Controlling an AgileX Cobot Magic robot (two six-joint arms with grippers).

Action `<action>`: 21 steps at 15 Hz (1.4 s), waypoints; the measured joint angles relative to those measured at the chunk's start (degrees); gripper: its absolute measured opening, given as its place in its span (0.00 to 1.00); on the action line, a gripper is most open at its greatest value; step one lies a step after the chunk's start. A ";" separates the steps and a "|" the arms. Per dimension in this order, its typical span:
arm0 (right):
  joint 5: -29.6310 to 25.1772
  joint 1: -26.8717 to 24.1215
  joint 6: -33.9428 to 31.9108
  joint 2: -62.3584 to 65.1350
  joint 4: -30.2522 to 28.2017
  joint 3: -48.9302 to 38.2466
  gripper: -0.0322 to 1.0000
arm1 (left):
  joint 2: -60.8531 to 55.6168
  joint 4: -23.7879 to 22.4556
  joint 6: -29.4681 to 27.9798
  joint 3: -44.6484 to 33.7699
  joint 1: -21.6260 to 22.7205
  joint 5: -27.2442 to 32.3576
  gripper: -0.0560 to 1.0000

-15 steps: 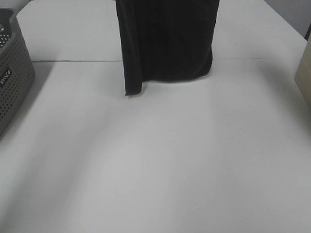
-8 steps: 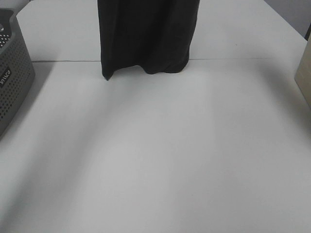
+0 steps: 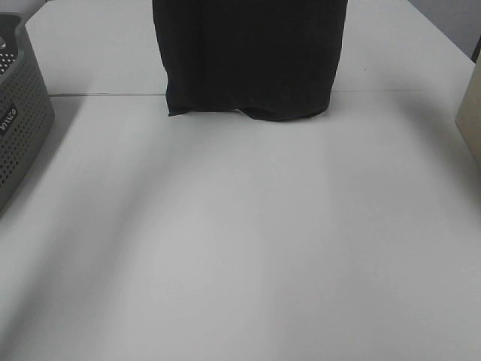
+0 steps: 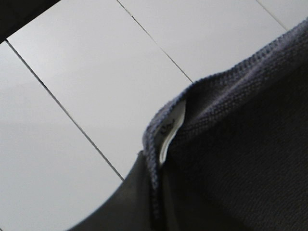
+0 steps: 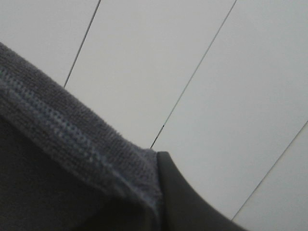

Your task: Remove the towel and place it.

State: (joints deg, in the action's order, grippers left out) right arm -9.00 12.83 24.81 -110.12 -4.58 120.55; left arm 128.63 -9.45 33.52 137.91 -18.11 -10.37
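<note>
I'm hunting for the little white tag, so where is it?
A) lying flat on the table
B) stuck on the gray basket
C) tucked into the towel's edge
C: the left wrist view shows the white tag poking out of the stitched edge of the dark towel.

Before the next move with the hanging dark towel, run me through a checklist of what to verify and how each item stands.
1. Left gripper shut on the dark navy terry towel, at the hem by its small white tag: ok.
2. Right gripper shut on the towel's hem: ok.
3. Towel hanging spread out, lower edge roughly level: ok.
4. Lower edge lifted off the white table: cannot tell.
5. Grey perforated plastic basket apart from the towel, over on the left: ok.
</note>
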 joint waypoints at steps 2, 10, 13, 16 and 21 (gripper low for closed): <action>-0.86 0.00 0.00 0.00 0.00 0.00 0.05 | 0.00 -0.23 -1.20 0.00 0.00 1.89 0.05; -17.07 -0.40 0.00 1.20 4.58 0.00 0.05 | -1.32 7.16 -3.32 0.00 -2.46 30.48 0.05; -33.80 -0.40 0.00 3.38 7.56 0.00 0.05 | -5.04 10.08 -3.32 0.00 -4.07 49.27 0.05; -49.16 -0.40 -0.57 6.82 11.75 0.00 0.05 | -10.03 12.83 -3.38 0.11 -5.16 66.29 0.05; -60.79 -0.40 -5.73 12.83 19.37 -1.26 0.05 | -17.42 16.96 -11.12 -2.29 -5.21 79.53 0.05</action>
State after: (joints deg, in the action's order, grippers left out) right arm -69.79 12.43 19.08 -97.29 14.78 119.29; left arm 111.21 7.51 22.40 135.62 -23.32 69.16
